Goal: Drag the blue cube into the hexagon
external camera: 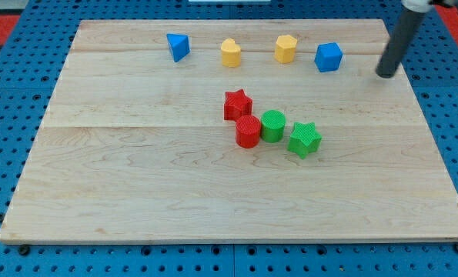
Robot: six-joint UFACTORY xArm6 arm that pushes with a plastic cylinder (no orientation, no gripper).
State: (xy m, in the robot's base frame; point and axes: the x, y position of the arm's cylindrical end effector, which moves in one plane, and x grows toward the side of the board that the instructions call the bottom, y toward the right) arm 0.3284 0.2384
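The blue cube (329, 57) sits near the view's top right of the wooden board (136, 185). The yellow hexagon block (285, 48) stands just to its left, a small gap between them. My tip (385, 75) is to the right of the blue cube, apart from it, near the board's right edge. The dark rod rises from there toward the view's top right corner.
A yellow heart-shaped block (230, 53) and a blue triangular block (178, 47) lie further left along the top. Mid-board sit a red star (237, 105), a red cylinder (248, 131), a green cylinder (272, 125) and a green star (304, 139), clustered together.
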